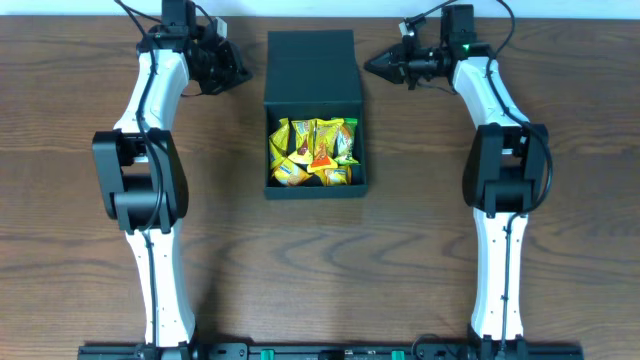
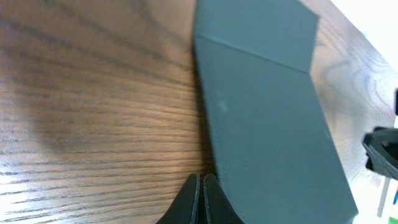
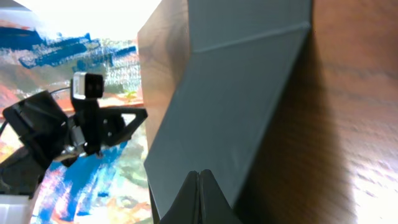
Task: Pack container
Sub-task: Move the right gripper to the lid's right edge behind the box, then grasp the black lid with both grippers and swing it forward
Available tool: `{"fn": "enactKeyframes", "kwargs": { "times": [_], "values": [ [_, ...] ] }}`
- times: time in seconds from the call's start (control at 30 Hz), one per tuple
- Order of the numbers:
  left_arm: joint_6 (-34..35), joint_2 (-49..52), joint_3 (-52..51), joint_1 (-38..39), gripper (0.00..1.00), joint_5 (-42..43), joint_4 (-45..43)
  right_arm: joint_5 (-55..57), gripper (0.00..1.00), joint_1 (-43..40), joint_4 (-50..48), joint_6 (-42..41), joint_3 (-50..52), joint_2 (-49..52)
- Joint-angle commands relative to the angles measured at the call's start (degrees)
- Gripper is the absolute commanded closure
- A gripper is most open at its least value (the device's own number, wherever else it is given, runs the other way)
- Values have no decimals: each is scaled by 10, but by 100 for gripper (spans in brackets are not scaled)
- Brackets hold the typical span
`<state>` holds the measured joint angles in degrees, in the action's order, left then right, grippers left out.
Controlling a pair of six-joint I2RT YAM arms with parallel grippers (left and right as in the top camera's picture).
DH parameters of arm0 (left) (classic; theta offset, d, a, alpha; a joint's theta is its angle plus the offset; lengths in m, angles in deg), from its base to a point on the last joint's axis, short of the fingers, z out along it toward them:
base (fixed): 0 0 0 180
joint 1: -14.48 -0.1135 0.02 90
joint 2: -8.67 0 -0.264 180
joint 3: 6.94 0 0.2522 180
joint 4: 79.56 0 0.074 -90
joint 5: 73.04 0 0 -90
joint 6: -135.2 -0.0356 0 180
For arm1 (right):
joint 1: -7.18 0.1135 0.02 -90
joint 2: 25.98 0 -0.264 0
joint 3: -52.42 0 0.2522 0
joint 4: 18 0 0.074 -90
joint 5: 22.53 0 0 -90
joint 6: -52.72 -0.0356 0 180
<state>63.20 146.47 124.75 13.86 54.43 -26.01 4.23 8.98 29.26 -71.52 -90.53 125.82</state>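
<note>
The container (image 1: 314, 186) is a dark teal-black square box in the middle of the table. It is open and holds several yellow candy packets (image 1: 314, 152). Its flap lid (image 1: 312, 68) is folded back at the far side. My left gripper (image 1: 244, 74) is shut and empty, just left of the lid. In the left wrist view the lid (image 2: 267, 124) fills the right half, with the fingertips (image 2: 201, 179) at its left edge. My right gripper (image 1: 368, 66) is shut and empty, just right of the lid. In the right wrist view the fingertips (image 3: 200, 175) are against the lid (image 3: 230, 106).
The wooden table (image 1: 90, 200) lies around the box. Both arms reach from the near edge up the left and right sides. The left arm (image 3: 74, 124) shows beyond the lid in the right wrist view.
</note>
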Motion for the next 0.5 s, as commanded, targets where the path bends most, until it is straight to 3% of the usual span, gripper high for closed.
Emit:
{"fn": "enactKeyframes", "kwargs": {
  "times": [0.0, 0.13, 0.47],
  "values": [
    [31, 17, 3, 5, 95, -15, 3, 1, 98, -13, 30, 47, -4, -3],
    [49, 26, 3, 14, 95, -20, 4, 16, 99, -19, 78, 78, -4, -1],
    [65, 46, 3, 21, 94, -26, -12, 13, 99, -17, 92, 96, -4, 11]
  ]
}}
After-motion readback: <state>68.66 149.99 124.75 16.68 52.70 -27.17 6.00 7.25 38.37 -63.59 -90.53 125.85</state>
